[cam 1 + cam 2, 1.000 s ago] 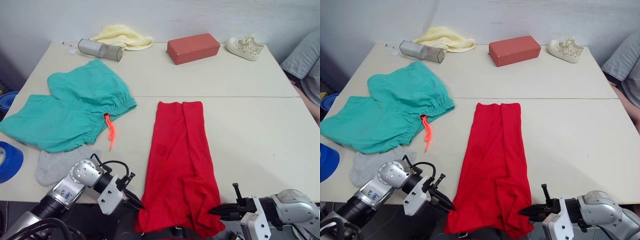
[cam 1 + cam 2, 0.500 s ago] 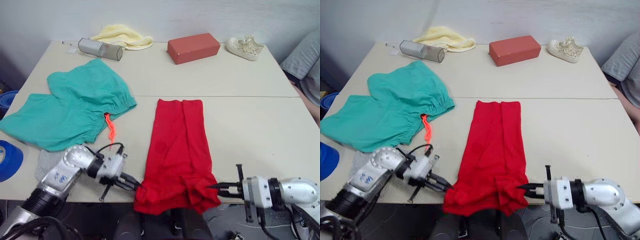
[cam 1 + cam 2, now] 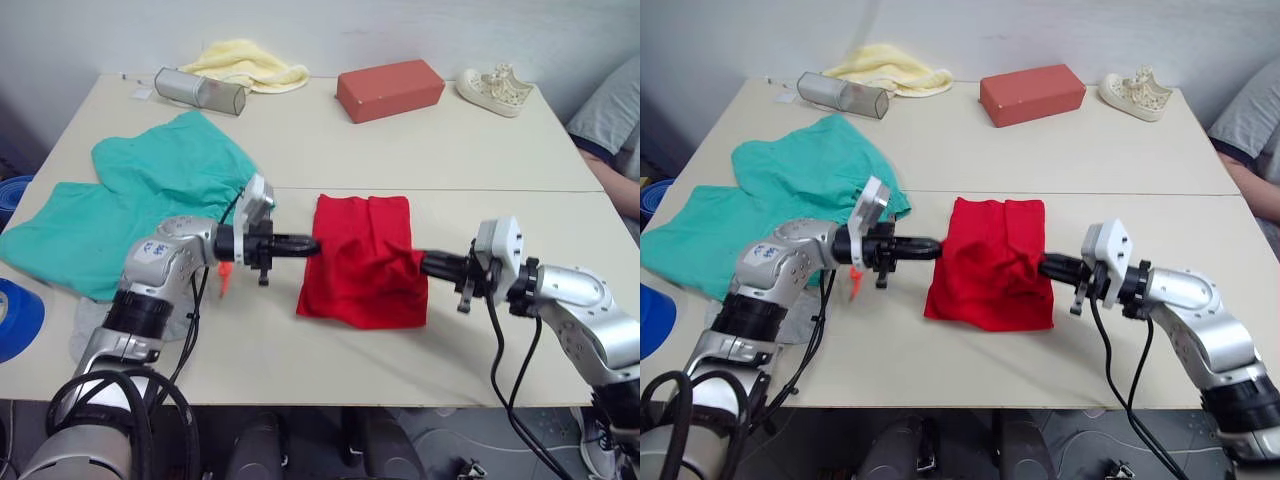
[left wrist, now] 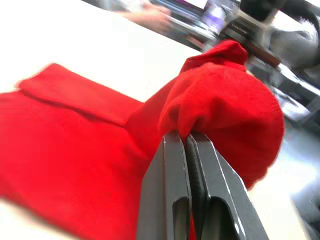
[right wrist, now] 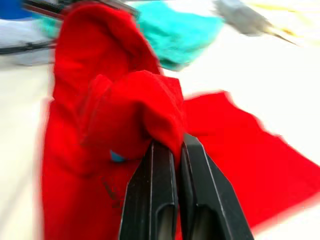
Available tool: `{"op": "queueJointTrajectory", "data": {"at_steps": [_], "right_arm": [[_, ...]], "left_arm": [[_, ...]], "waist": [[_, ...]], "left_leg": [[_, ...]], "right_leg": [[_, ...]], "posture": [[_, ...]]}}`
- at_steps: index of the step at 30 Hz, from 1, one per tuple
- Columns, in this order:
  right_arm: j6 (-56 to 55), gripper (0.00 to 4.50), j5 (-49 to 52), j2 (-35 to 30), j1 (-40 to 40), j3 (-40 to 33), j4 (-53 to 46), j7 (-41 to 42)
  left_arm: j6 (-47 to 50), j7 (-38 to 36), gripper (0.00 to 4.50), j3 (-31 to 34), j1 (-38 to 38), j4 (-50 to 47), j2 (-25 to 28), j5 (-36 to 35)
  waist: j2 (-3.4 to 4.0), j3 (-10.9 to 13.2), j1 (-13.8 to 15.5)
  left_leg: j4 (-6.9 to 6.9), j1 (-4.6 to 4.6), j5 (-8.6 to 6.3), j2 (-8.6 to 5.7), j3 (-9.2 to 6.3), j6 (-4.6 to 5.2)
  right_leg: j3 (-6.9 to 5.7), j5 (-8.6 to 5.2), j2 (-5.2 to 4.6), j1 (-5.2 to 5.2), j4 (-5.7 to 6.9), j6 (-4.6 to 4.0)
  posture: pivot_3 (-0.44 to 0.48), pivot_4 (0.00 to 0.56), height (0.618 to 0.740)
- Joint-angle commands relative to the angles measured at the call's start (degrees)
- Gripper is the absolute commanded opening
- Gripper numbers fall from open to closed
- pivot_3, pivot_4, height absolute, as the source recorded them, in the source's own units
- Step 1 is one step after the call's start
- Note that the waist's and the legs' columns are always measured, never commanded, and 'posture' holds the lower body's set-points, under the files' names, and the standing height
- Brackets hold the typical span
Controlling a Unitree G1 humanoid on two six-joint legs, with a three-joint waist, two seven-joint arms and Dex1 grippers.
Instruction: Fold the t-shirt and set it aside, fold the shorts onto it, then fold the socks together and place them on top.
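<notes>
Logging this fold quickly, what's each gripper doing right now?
Left gripper: shut on the red t-shirt, pinching its left edge.
Right gripper: shut on the red t-shirt, pinching its right edge.

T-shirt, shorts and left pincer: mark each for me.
t-shirt (image 3: 362, 280), left eye view, middle of the folded red cloth.
shorts (image 3: 150, 180), left eye view, upper teal leg.
left pincer (image 3: 306, 244), left eye view, fingertips at the shirt's edge.
</notes>
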Motion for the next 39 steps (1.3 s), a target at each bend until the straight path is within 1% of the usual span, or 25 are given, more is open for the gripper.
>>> {"op": "queueJointTrajectory", "data": {"at_steps": [1, 5, 7, 11, 14, 20, 21, 24, 29, 30, 32, 34, 35, 37, 38, 39], "right_arm": [[1.3, 0.00, -4.3, 2.9, -5.3, -2.4, 6.0, -3.4], [3.3, 0.00, -6.9, 6.2, -9.9, -3.6, 11.9, -5.7], [4.6, 0.00, -7.9, 7.4, -11.5, -3.9, 14.1, -6.5], [4.1, 0.00, -11.6, 9.9, -14.3, -3.9, 18.5, -8.0], [5.2, 0.00, -14.2, 12.0, -16.4, -4.0, 22.3, -11.0], [4.5, 0.00, -16.8, 15.9, -18.7, -5.9, 27.6, -15.4], [4.5, 0.00, -16.6, 16.3, -18.8, -6.4, 27.9, -16.0], [-0.8, 0.74, -18.7, 17.4, -18.9, -7.7, 28.7, -18.5], [-5.3, 2.40, -20.6, 17.6, -18.2, -9.5, 27.9, -21.2], [-5.2, 2.78, -19.7, 17.1, -16.9, -10.3, 25.7, -20.2], [-2.4, 3.48, -16.0, 14.9, -13.0, -11.2, 18.3, -14.4], [-0.5, 4.14, -15.5, 12.7, -10.0, -11.4, 13.3, -11.8], [-1.9, 4.48, -16.1, 11.2, -8.4, -10.5, 10.7, -9.2], [-3.3, 4.50, -16.6, 9.2, -6.0, -8.8, 6.7, -5.0], [-2.4, 4.50, -15.5, 8.2, -3.8, -7.4, 2.4, -1.8], [-1.3, 4.50, -14.6, 7.7, -2.4, -6.6, -0.5, 0.2]], "left_arm": [[-1.0, 5.5, 0.03, 2.8, -3.3, 5.6, -2.8, 2.6], [-3.7, 13.5, 0.03, 5.8, -7.2, 14.8, -6.3, 6.3], [-4.6, 16.1, 0.03, 7.4, -8.7, 19.1, -7.4, 7.2], [-9.2, 19.6, 0.03, 9.7, -10.9, 25.6, -9.2, 9.4], [-10.6, 21.8, 0.03, 11.3, -12.4, 29.5, -10.5, 10.2], [-12.4, 24.7, 0.03, 13.4, -13.6, 33.3, -12.0, 11.4], [-12.8, 25.3, 0.23, 13.9, -13.7, 33.7, -12.1, 11.4], [-15.5, 27.0, 0.93, 14.9, -13.4, 33.7, -12.6, 12.1], [-18.8, 30.2, 2.50, 17.6, -12.1, 30.9, -13.8, 11.6], [-20.7, 29.1, 2.83, 17.9, -11.1, 28.2, -14.0, 11.3], [-22.0, 23.9, 2.84, 17.3, -8.2, 20.6, -13.1, 10.0], [-21.6, 20.1, 3.25, 16.0, -5.4, 15.4, -11.4, 10.0], [-22.4, 17.9, 3.42, 15.0, -3.8, 12.6, -10.3, 10.6], [-24.3, 14.4, 4.03, 14.1, -1.5, 8.8, -8.9, 11.0], [-26.6, 10.2, 4.35, 13.7, 0.7, 6.4, -7.0, 10.7], [-28.0, 7.3, 4.48, 13.5, 2.1, 5.1, -5.7, 10.5]], "waist": [[0.01, 0.0, 0.0], [0.04, 0.2, 0.1], [0.07, 0.3, 0.1], [0.09, 0.3, 0.0], [0.09, 0.3, 0.0], [0.09, 0.4, -0.1], [0.10, 0.4, -0.1], [0.11, 0.4, -0.1], [0.10, 0.4, -0.1], [0.10, 0.4, -0.1], [0.11, 0.4, -0.1], [0.14, 0.4, -0.1], [0.16, 0.4, -0.2], [0.20, 0.5, -0.2], [0.21, 0.5, -0.2], [0.21, 0.5, -0.3]], "left_leg": [[0.03, -0.01, 0.01, 0.02, 0.02, -0.01], [0.08, -0.01, 0.06, 0.04, 0.02, -0.10], [0.11, -0.01, 0.07, 0.04, 0.02, -0.12], [0.10, -0.01, 0.07, 0.04, 0.09, -0.13], [0.10, 0.00, 0.08, 0.05, 0.18, -0.14], [0.13, 0.00, 0.11, 0.05, 0.41, -0.19], [0.13, 0.00, 0.11, 0.06, 0.46, -0.19], [0.13, 0.00, 0.12, 0.06, 0.58, -0.20], [0.13, -0.01, 0.13, 0.06, 0.81, -0.22], [0.13, -0.01, 0.13, 0.08, 0.84, -0.22], [0.07, -0.02, 0.14, 0.09, 0.94, -0.25], [0.02, -0.05, 0.12, 0.16, 0.96, -0.34], [0.02, -0.06, 0.11, 0.19, 0.99, -0.36], [0.02, -0.06, 0.11, 0.19, 1.12, -0.36], [0.05, -0.04, 0.11, 0.17, 1.19, -0.36], [0.07, -0.04, 0.12, 0.17, 1.27, -0.38]], "right_leg": [[0.02, 0.00, 0.04, -0.03, 0.03, 0.00], [0.05, 0.01, 0.09, -0.08, 0.20, 0.01], [0.06, 0.01, 0.08, -0.09, 0.27, 0.01], [0.07, 0.02, 0.08, -0.12, 0.30, 0.03], [0.04, 0.02, 0.11, -0.18, 0.36, 0.04], [0.03, 0.02, 0.14, -0.37, 0.64, 0.04], [0.03, 0.03, 0.15, -0.41, 0.67, 0.05], [0.08, 0.03, 0.16, -0.50, 0.75, 0.06], [0.28, 0.04, 0.20, -0.69, 0.88, 0.08], [0.30, 0.05, 0.27, -0.70, 0.88, 0.08], [0.41, 0.05, 0.35, -0.80, 0.91, 0.09], [0.43, 0.05, 0.44, -0.86, 0.87, 0.08], [0.43, 0.05, 0.46, -0.88, 0.88, 0.08], [0.50, 0.05, 0.48, -0.93, 0.87, 0.08], [0.52, 0.05, 0.51, -0.93, 0.91, 0.08], [0.53, 0.05, 0.55, -0.93, 0.93, 0.08]], "posture": [[0.000, 0.150, 0.740], [0.000, 0.150, 0.740], [0.000, 0.150, 0.740], [0.000, 0.150, 0.740], [0.000, 0.150, 0.740], [0.000, 0.150, 0.740], [0.000, 0.150, 0.740], [0.000, 0.150, 0.740], [0.000, 0.150, 0.740], [0.000, 0.150, 0.740], [0.000, 0.150, 0.740], [0.000, 0.150, 0.740], [0.000, 0.150, 0.740], [0.000, 0.150, 0.740], [0.000, 0.150, 0.740], [0.000, 0.150, 0.740]]}}
